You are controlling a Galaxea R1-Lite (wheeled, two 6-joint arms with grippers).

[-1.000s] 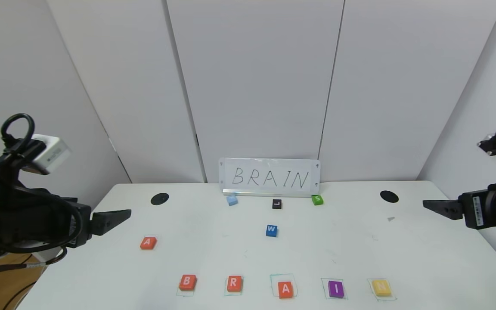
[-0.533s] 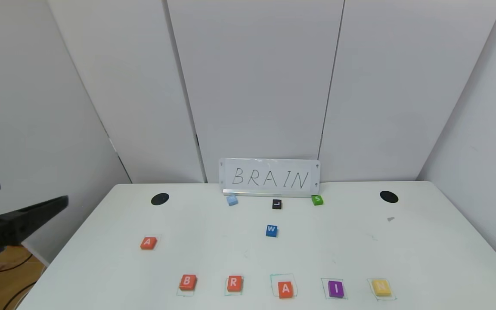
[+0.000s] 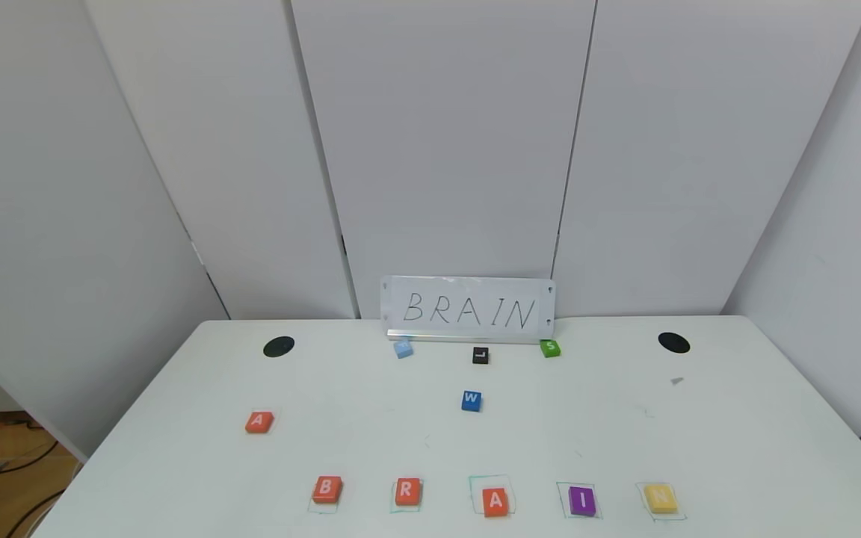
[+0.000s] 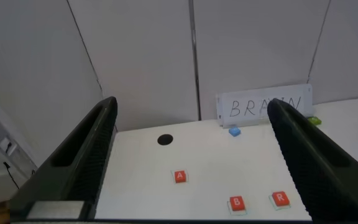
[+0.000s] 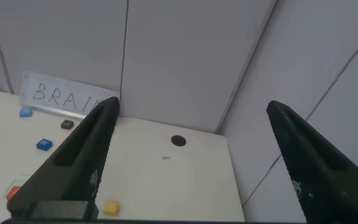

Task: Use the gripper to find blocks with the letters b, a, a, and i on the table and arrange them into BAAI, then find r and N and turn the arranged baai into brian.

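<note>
On the white table a front row reads B, R, A, purple I, yellow N, each in a thin green square. A second orange-red A lies apart at the left. Both grippers are out of the head view. The left wrist view shows my left gripper open and empty, far above the table's left side, with the lone A, B and R below. The right gripper is open and empty, above the table's right side, with N below.
A white sign reading BRAIN stands at the table's back edge. Before it lie a pale blue block, a black L block and a green S block; a blue W block lies mid-table. Two black holes sit near the back corners.
Both arms have drawn back out of the head view, the left to the left, the right to the right. The blocks have not moved.
</note>
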